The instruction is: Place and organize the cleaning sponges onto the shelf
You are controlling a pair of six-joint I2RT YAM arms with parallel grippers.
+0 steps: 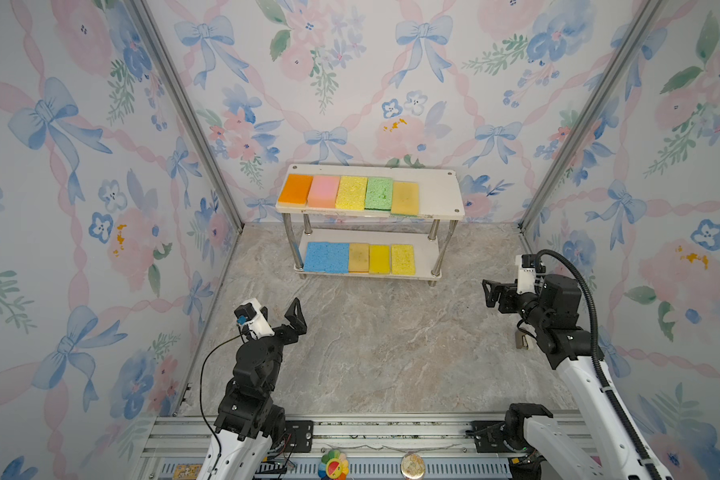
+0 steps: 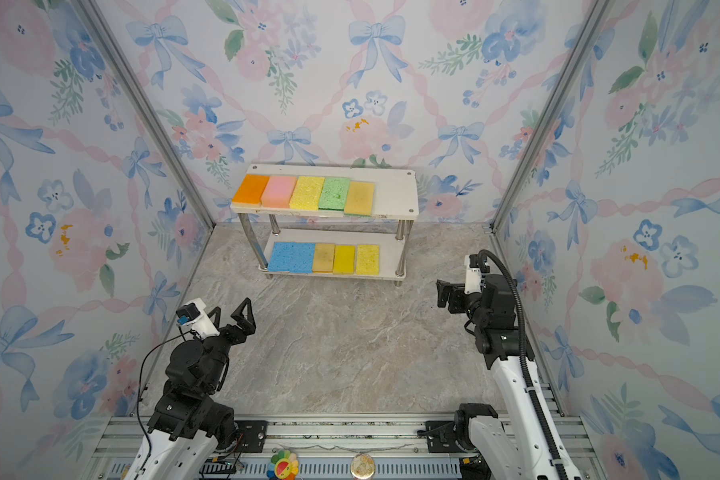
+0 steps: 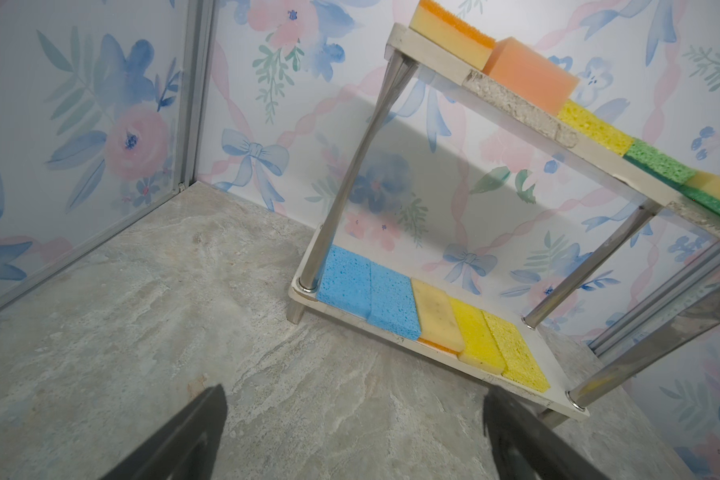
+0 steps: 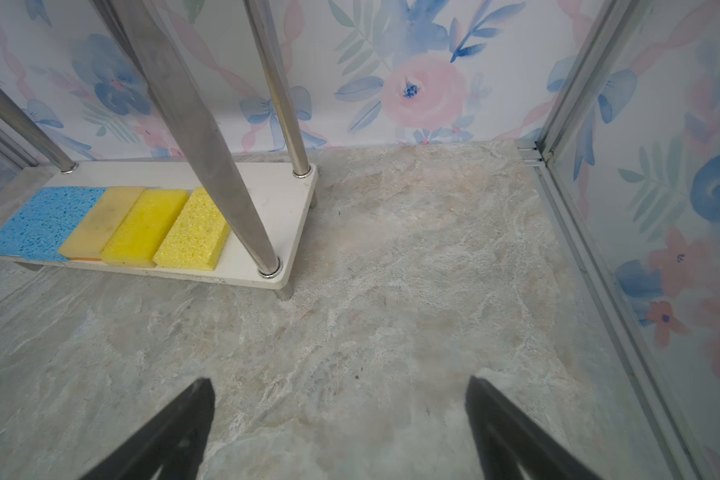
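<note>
The shelf [image 1: 437, 191] [image 2: 395, 189] stands against the back wall. Its top board carries a row of cleaning sponges: orange [image 1: 295, 189], pink [image 1: 324, 191], yellow [image 1: 351, 192], green [image 1: 378, 193] and tan [image 1: 405, 198]. The lower board [image 4: 283, 199] holds two blue sponges [image 1: 327, 257] [image 3: 366, 291], a tan one [image 1: 358, 257] and two yellow ones [image 1: 379, 259] [image 1: 403, 259]. My left gripper [image 1: 281, 318] [image 3: 355, 390] hovers open and empty over the floor, in front and left of the shelf. My right gripper [image 1: 488, 293] [image 4: 339, 380] is open and empty to the shelf's right.
Marble-patterned floor [image 1: 371, 353] lies between the arms and the shelf. Floral walls with aluminium corner posts [image 1: 192, 120] close in three sides. An aluminium rail [image 1: 371, 430] runs along the front. A small metal piece [image 1: 521, 340] sits under the right arm.
</note>
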